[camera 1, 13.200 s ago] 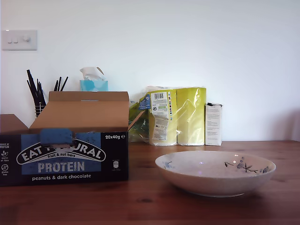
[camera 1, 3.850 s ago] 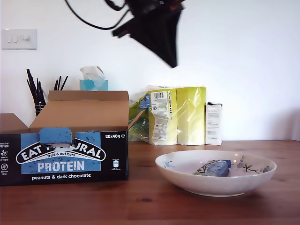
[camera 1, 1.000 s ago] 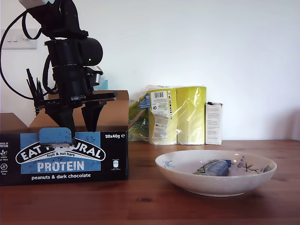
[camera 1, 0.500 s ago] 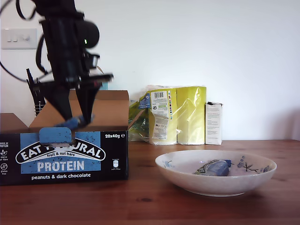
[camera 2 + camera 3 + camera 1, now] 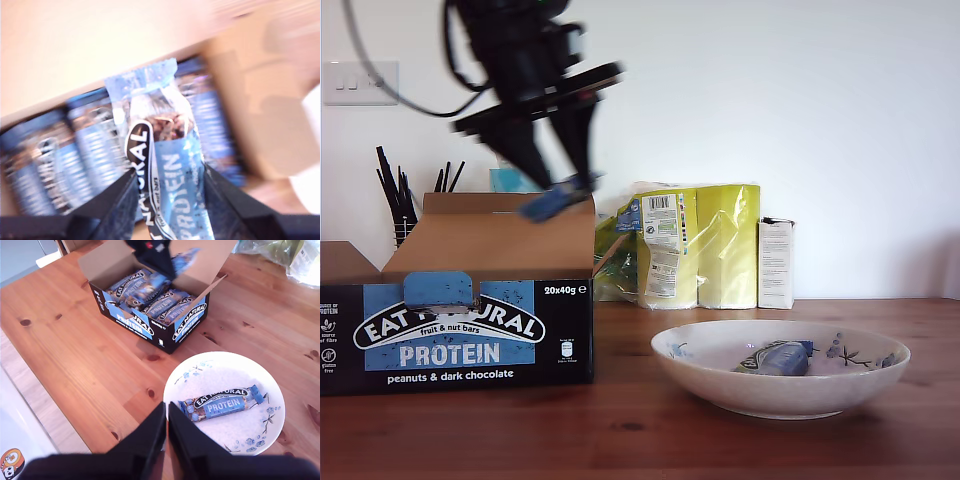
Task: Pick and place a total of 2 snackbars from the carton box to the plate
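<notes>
One snack bar point(image 5: 222, 404) lies flat in the plate point(image 5: 185, 372), so half the job looks done. My first gripper point(image 5: 169, 200) is clamped on a second bar point(image 5: 556, 197), in the air above the open box point(image 5: 460, 335); it is not yet over the plate. My second gripper point(image 5: 167, 432) hangs high above the table point(image 5: 85, 360), jaws pressed together on nothing.

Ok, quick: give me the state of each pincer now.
My first gripper: shut on a snackbar, lifted above the box.
My second gripper: shut, holding nothing, above the plate.
</notes>
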Action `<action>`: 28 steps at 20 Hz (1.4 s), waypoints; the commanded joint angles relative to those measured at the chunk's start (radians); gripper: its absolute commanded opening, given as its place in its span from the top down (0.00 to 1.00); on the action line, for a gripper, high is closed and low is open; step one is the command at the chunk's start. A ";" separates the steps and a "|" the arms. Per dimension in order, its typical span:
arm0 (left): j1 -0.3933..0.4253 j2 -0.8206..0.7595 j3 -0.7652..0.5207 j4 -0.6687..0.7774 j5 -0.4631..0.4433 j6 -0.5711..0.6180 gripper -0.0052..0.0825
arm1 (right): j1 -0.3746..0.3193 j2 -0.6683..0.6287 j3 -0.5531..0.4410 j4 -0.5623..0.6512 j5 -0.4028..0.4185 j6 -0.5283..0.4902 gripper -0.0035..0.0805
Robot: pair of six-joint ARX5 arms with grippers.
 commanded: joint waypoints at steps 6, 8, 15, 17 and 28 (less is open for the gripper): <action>-0.170 0.061 0.007 0.248 0.008 0.049 0.70 | 0.002 -0.140 0.006 -0.095 0.001 0.002 0.97; -0.199 0.089 0.007 0.294 0.019 0.049 0.70 | 0.002 -0.166 0.006 -0.119 0.001 0.003 0.97; -0.257 0.215 0.007 0.340 0.017 0.074 0.70 | 0.002 -0.183 0.006 -0.158 0.001 0.009 0.97; -0.265 0.259 0.007 0.340 0.003 0.075 0.70 | 0.002 -0.183 0.006 -0.158 0.001 0.009 0.97; -0.264 0.365 0.007 0.286 -0.094 0.145 0.70 | 0.002 -0.183 0.006 -0.157 0.001 0.002 0.97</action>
